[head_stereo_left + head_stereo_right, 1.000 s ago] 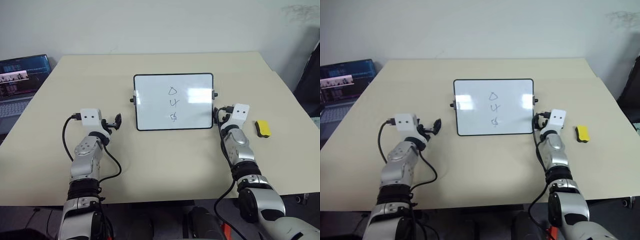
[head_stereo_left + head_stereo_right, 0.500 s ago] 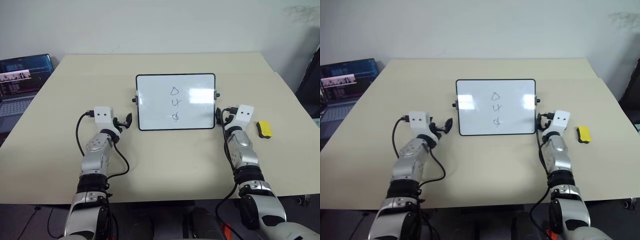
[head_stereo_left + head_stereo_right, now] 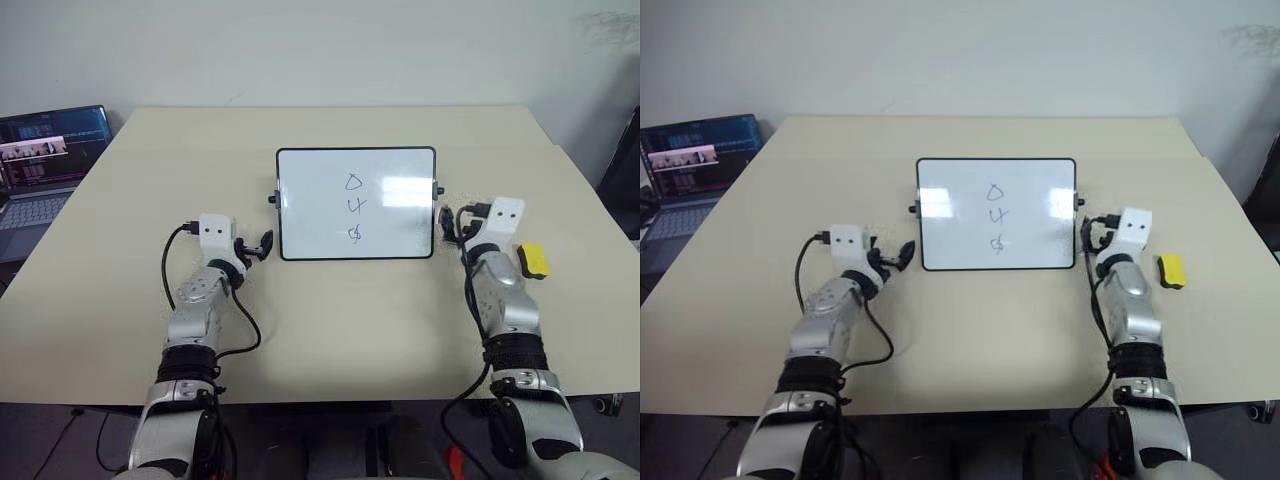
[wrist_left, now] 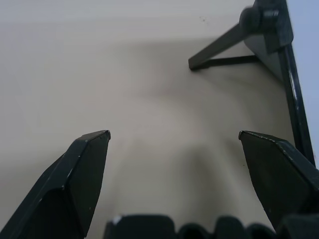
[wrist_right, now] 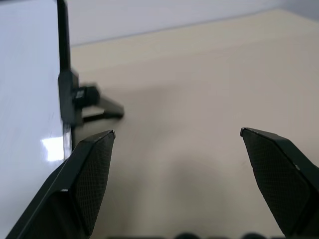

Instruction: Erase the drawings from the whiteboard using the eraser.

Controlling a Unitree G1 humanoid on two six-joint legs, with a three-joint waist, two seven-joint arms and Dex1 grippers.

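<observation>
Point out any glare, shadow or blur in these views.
Left eye view: a bright glare patch sits on the whiteboard, just right of the drawings. Right eye view: two glare patches, near the board's left and right edges. Left wrist view: a soft shadow falls on the table below the board's stand. Right wrist view: the stand's knob looks blurred.

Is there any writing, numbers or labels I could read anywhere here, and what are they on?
"4": a mark like that digit, the middle of the drawings on the whiteboard.
"$": a squiggle like that sign, the lowest one.
A loop on top; it reads as no letter for certain.
Laptop screen at the table's left: coloured lines, too small to read.
Eraser: no readable label.
</observation>
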